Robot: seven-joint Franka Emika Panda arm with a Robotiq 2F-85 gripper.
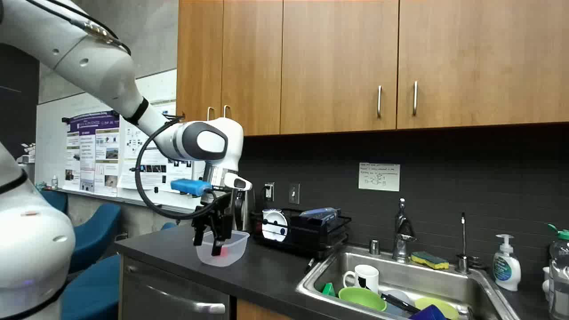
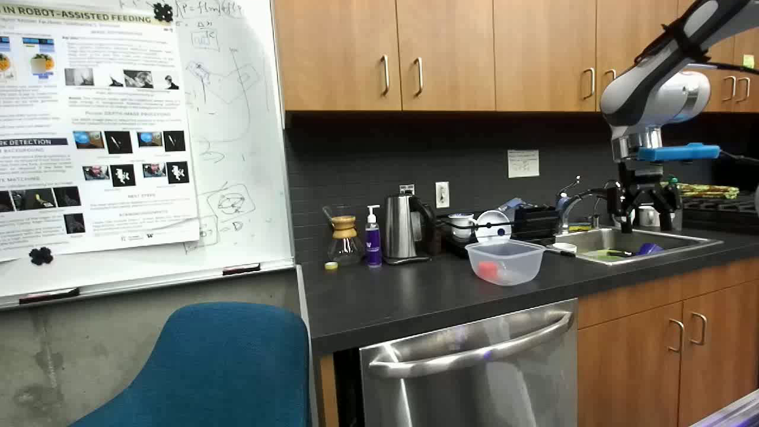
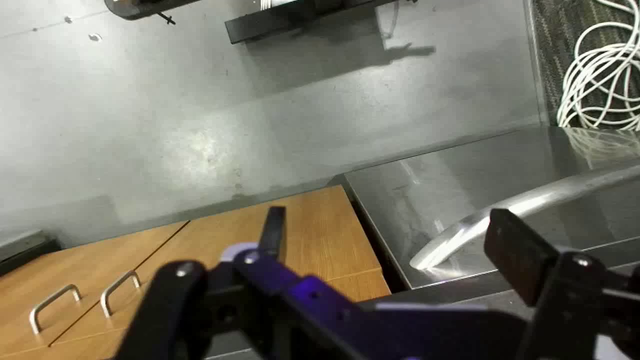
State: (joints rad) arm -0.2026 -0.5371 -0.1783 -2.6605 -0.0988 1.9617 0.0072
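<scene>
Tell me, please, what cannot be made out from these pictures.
Red thing: blurred by the cloudy wall of the plastic container in an exterior view.
Part of the plastic container: hidden behind the gripper in an exterior view.
Handwritten note: too small to read in both exterior views.
Clear bottle: cut off by the right edge in an exterior view.
White cable: cut off by the right edge in the wrist view.
</scene>
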